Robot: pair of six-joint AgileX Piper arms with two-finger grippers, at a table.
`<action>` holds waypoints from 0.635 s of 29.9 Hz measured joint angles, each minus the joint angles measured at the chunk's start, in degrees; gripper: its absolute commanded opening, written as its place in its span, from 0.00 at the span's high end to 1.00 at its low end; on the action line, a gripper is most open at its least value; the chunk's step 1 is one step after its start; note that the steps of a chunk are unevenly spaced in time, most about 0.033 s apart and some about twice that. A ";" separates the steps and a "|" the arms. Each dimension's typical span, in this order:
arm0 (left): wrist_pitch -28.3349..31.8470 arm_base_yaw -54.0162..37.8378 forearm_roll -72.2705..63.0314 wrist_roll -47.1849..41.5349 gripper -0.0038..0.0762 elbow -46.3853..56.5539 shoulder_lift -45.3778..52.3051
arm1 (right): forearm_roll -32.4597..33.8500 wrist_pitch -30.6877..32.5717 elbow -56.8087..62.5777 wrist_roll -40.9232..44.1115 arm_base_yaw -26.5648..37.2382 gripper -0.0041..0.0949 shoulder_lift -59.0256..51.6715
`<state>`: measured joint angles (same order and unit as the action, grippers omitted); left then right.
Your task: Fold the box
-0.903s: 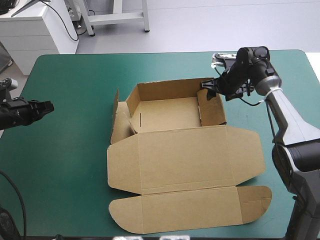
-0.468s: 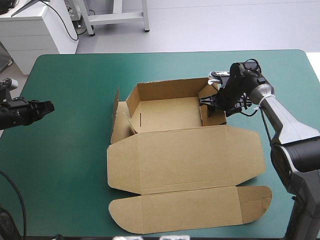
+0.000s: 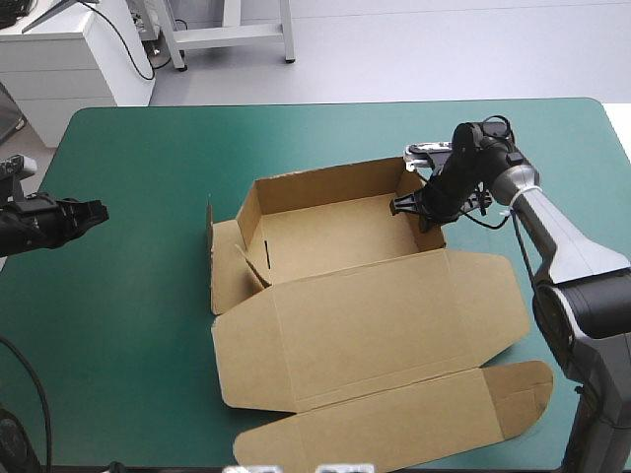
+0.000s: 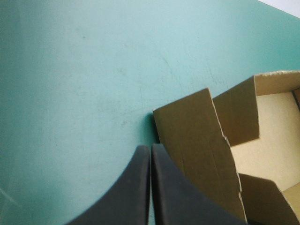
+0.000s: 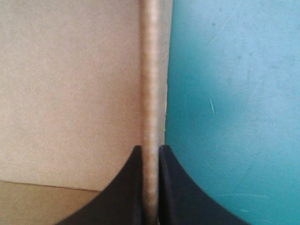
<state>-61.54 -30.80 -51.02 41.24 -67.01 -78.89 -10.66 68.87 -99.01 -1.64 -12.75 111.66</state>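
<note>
One grab going: right pincer (image 3: 422, 209) had the brown box (image 3: 365, 296) clamped by its right wall.
Left pincer (image 3: 97, 210) was pinched together, empty, by the worktop's (image 3: 148, 158) left edge. Board looked light but stiff, so I'd grab wall edges. Tray sat mid-worktop, long axis left-right, slightly skewed, lid flat toward the near edge.

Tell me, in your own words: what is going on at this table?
A two-armed robot is folding a brown box. The right gripper is shut on the box's right wall, pinching its top edge. The left gripper is shut and empty, over the teal-green cover, apart from the box. The box is an open tray, lid flat toward the near edge.
</note>
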 measured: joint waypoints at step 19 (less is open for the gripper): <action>4.52 0.00 -0.87 0.23 0.96 0.00 -1.20 | -4.56 2.65 -9.97 -3.27 0.00 0.97 -14.45</action>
<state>-57.03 -30.80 -51.89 41.47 -67.01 -80.10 -15.22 71.52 -108.98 -4.91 -12.75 97.21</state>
